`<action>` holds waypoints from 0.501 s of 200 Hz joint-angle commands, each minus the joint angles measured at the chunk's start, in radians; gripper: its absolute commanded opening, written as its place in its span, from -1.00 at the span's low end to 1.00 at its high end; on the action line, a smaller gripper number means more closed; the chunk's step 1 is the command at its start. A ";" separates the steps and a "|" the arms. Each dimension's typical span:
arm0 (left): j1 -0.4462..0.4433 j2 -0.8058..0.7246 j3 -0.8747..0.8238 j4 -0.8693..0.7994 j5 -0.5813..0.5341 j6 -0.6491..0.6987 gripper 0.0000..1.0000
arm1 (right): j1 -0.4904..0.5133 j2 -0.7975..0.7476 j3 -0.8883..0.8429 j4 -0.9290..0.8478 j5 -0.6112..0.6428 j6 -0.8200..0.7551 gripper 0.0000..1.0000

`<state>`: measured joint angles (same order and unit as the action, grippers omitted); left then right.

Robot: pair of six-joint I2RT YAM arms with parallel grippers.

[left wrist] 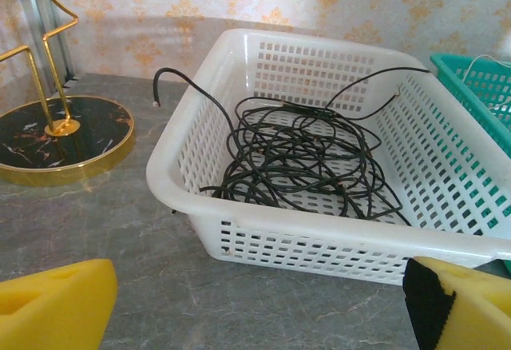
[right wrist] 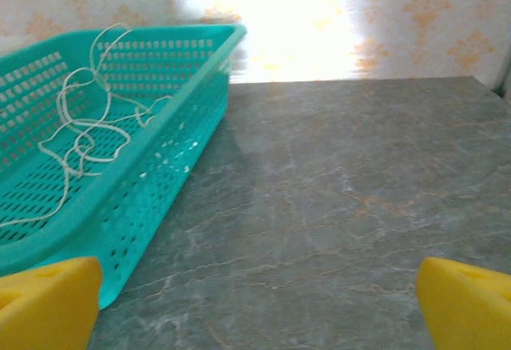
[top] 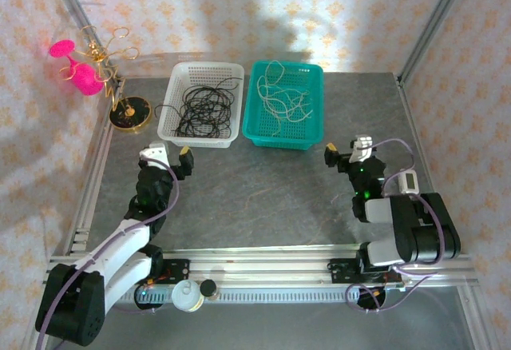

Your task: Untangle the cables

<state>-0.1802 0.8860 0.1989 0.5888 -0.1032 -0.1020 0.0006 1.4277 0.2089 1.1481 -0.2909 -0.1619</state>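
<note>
We see a big grey table (top: pixel 263 198). At its far side two baskets sit side by side. The white basket (left wrist: pixel 319 242) on the left has the black cable (left wrist: pixel 303 158) piled inside, one end poking out over the rim. The teal basket (right wrist: pixel 160 182) on the right holds the loose, curly whitish cable (right wrist: pixel 88 138). The left gripper (top: pixel 169 157) is wide apart and holds nothing, near the white basket. The right gripper (top: pixel 346 150) is wide and bare too, near the teal one
</note>
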 commanded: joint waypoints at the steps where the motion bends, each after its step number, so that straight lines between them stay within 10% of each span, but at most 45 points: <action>1: 0.013 -0.002 -0.013 0.095 -0.042 0.042 0.89 | -0.010 0.026 0.013 0.048 -0.037 0.040 0.99; 48: 0.078 0.107 -0.119 0.355 -0.063 0.064 0.97 | -0.021 0.052 0.069 -0.031 -0.043 0.049 0.99; 100: 0.142 0.386 -0.096 0.661 0.064 0.078 0.98 | 0.038 -0.001 -0.121 0.256 0.043 0.007 0.99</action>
<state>-0.0631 1.1877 0.0654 1.0389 -0.1211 -0.0509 -0.0002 1.4635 0.1917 1.1900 -0.3065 -0.1257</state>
